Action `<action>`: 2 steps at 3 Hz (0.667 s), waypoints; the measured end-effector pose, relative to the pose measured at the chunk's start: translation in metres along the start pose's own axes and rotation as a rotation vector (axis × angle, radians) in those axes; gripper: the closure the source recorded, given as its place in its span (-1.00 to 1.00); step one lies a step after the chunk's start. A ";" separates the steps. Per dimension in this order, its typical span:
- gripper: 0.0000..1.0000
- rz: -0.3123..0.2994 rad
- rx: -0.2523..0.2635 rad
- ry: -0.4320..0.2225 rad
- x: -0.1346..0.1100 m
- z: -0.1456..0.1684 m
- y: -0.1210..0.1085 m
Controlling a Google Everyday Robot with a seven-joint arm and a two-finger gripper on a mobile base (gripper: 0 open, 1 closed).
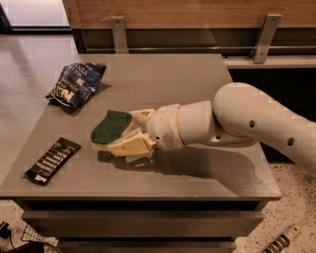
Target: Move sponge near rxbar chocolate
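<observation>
A cream-coloured two-finger gripper (127,132) sits over the front-left part of a plain grey rectangular table (197,74). It is at the end of a thick, smooth white robot arm (256,118) that reaches in from the right. Its fingers (129,144) are pinched onto a small wavy-edged sponge (111,127) with a dark green scouring top over thick pale yellow foam. One finger lies along the far side of the sponge and the other along the near side. The sponge is tilted, with its green face turned up and to the left, and it sticks out past the fingertips toward the left edge of the table. A dark shadow lies on the surface directly under the sponge and the gripper. Whether the foam touches the table or hangs just above it cannot be told.

A flat, narrow black rxbar chocolate wrapper (53,160) with rows of white lettering lies at an angle near the front-left corner. It is to the left of the sponge and a little nearer the front edge, close by but not touching it.

A puffy dark blue snack bag (76,84) with white print rests near the far-left corner, well apart from both. Behind the table runs a brown wooden panel (187,12) with two grey metal brackets (118,32). The pale floor (29,64) shows at the left.
</observation>
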State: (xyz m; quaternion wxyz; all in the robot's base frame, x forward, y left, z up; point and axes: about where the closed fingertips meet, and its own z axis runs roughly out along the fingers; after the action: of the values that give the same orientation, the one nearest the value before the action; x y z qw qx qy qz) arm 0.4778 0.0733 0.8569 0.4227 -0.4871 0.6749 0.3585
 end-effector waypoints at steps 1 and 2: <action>0.93 -0.046 -0.084 0.020 -0.003 0.017 0.034; 0.48 -0.045 -0.079 0.020 -0.004 0.017 0.033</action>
State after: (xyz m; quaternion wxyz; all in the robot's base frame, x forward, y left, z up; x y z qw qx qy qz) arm 0.4507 0.0982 0.8565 0.4044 -0.5221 0.6532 0.3705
